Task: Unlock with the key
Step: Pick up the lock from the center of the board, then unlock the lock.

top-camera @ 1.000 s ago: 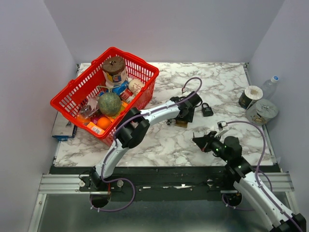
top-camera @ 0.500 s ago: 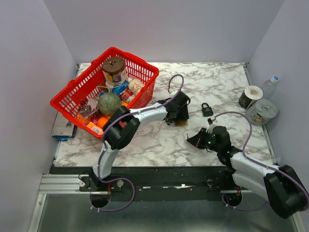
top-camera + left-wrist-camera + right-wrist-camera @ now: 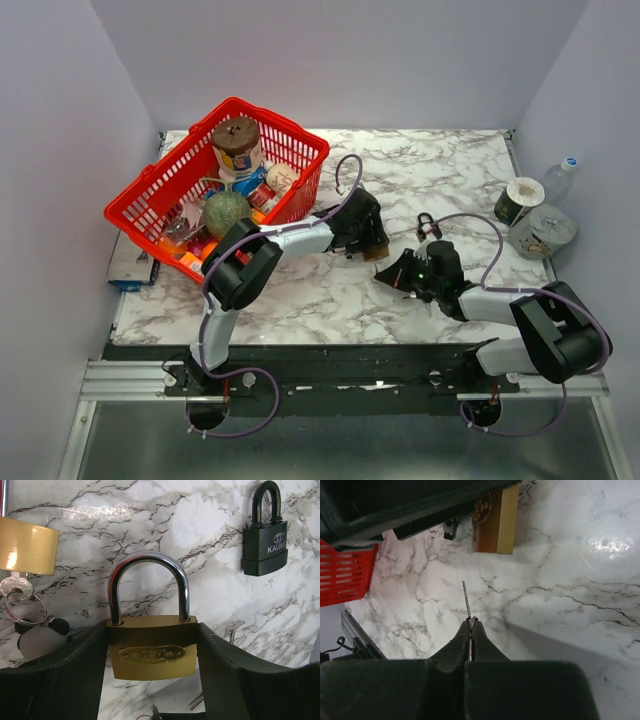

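Observation:
A brass padlock [image 3: 152,655] with a steel shackle sits between the fingers of my left gripper [image 3: 152,635], its body touching both pads, the gripper shut on it. In the top view this padlock [image 3: 376,253] is held at mid-table by the left gripper [image 3: 366,240]. My right gripper [image 3: 471,623] is shut on a thin key [image 3: 466,600], whose blade points toward the padlock's [image 3: 496,525] underside, a short gap away. In the top view the right gripper [image 3: 388,279] is just below and right of the padlock.
A black padlock [image 3: 265,540] lies on the marble to the right. A second brass padlock [image 3: 27,545] with keys on a ring [image 3: 17,587] lies left. A red basket [image 3: 215,190] of items stands back left. Two tubs and a bottle [image 3: 560,180] are at the right edge.
The right gripper has moved left across the table with the key, closing in on the held padlock. The left gripper has shifted slightly left, still holding the padlock.

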{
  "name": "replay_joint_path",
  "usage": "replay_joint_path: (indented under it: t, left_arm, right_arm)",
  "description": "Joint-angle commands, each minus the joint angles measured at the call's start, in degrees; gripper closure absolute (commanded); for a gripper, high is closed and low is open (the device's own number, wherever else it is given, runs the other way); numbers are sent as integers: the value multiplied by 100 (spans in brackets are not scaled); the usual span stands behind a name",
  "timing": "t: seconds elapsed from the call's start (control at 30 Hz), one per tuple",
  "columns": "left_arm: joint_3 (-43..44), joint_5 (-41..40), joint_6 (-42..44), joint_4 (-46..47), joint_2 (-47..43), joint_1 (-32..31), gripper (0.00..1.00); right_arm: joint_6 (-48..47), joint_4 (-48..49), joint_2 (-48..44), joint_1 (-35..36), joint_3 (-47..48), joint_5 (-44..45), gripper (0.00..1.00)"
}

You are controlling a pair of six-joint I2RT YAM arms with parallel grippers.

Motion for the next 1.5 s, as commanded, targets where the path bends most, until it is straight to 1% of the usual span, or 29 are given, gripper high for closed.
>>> replay_joint_path:
  t: [0.0, 0.13, 0.27, 0.67, 1.47]
  left_arm:
    - [-253, 318, -102, -297, 128, -63, 100]
    - [-288, 274, -93, -289, 84, -63, 100]
    - [-288, 212, -49, -333, 40, -63, 100]
    - [-244, 204, -23, -385, 31, -63, 100]
    - [-191, 212, 30, -429, 13, -63, 100]
  right_arm:
    - [-29, 373, 215, -107, 174, 19, 99]
    - [-12, 435, 347, -212, 174, 37, 99]
    - [-12, 531, 462, -388, 174, -147, 99]
    - [-47, 751, 778, -441, 262, -402, 99]
    - [-21, 856, 1007, -520, 324, -139, 99]
